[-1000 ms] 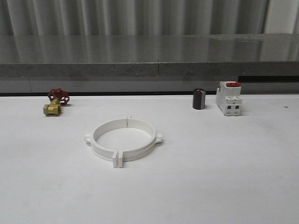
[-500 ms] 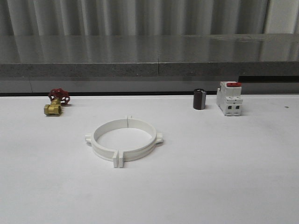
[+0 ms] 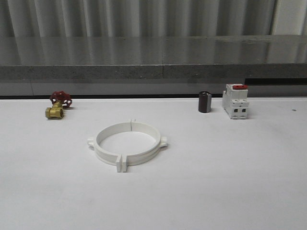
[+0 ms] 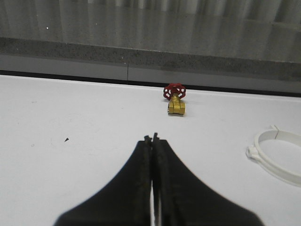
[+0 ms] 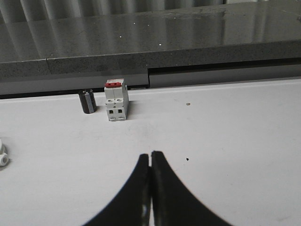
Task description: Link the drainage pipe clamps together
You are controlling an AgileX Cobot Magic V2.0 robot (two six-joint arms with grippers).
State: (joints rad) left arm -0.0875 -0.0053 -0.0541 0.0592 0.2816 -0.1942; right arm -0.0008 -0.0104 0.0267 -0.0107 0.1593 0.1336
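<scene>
The two white drainage pipe clamps (image 3: 127, 143) lie on the white table as one closed ring, their end tabs meeting at the front and at the back. Part of that ring (image 4: 278, 153) shows in the left wrist view, off to the side of my left gripper (image 4: 151, 138), which is shut with nothing between its fingers. One small white tab of the ring (image 5: 2, 157) peeks in at the edge of the right wrist view. My right gripper (image 5: 150, 154) is shut and empty too, well away from the ring.
A brass valve with a red handle (image 3: 58, 105) stands at the back left. A dark short cylinder (image 3: 205, 102) and a white block with a red switch (image 3: 235, 101) stand at the back right. A grey ledge (image 3: 153, 72) runs behind the table.
</scene>
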